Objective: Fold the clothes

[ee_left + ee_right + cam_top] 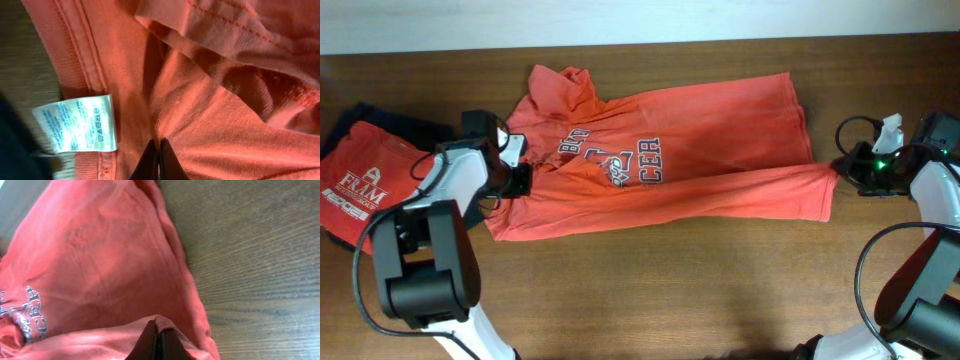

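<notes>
Orange-red shirt [670, 160] spread across a wooden table [670, 290], my grippers at its two ends.
Lettering faced up. My right gripper [842, 172] was clamped on a fold of its edge. My left gripper [518, 180] was fully closed against cloth near a label [80, 123]; I couldn't tell whether it held any.

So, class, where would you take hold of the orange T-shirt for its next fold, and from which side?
Probably its two short ends: collar end from the left, hem end from the right. The T-shirt lies stretched sideways, flat, so those edges are free to pinch. The left gripper and right gripper are shut on it there.
</notes>
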Controlling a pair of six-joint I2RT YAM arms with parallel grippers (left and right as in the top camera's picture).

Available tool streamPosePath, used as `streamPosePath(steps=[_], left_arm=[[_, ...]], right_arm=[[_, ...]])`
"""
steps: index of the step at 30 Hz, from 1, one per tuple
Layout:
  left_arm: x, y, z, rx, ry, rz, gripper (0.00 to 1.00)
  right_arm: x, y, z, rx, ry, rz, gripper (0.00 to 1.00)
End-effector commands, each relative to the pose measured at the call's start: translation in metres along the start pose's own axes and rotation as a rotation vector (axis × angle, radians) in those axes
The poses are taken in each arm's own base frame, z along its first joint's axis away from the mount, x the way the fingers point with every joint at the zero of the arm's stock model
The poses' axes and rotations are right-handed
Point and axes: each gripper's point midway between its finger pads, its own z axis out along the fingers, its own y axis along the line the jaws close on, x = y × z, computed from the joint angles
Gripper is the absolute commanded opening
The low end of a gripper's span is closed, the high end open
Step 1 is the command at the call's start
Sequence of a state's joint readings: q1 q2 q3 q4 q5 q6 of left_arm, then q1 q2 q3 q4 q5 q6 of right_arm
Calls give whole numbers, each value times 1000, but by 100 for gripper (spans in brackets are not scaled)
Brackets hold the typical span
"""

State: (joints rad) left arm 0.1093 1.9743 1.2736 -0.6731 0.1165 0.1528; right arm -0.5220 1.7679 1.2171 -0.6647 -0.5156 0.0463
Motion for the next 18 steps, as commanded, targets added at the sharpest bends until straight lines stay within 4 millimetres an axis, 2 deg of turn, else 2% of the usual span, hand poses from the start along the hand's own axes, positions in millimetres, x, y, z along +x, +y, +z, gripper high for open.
streamPosePath(steps=[1,6,7,8,9,10,11,14,16,18], left_arm=[[-14,29,-12,-46,-43,-61,1],[-15,35,-13,-50,-51,-72,1],[-15,35,-13,-50,-52,-72,0],[-15,35,-13,-50,-52,-73,1],[-15,35,-13,-50,-52,-73,0],[-15,35,-13,-50,-52,-73,0],[-15,35,-13,-50,-52,-73,0],[-15,35,-13,-50,-52,-72,0],[-15,35,-13,-50,-51,-72,0],[-15,35,-13,-50,-51,-73,1]], right_arm=[[-5,-14,-6,93,-19,1,4],[-5,-17,-6,112,-23,16,5],[-5,-17,-6,112,-22,16,8],[-5,-17,-6,111,-21,16,21],[-4,-16,-5,106,-17,17,51],[-2,-16,-5,103,-10,17,67],[0,-16,-5,103,-1,22,74],[12,-16,-5,105,47,45,75],[23,-16,-5,106,82,62,70],[43,-14,0,109,150,71,66]])
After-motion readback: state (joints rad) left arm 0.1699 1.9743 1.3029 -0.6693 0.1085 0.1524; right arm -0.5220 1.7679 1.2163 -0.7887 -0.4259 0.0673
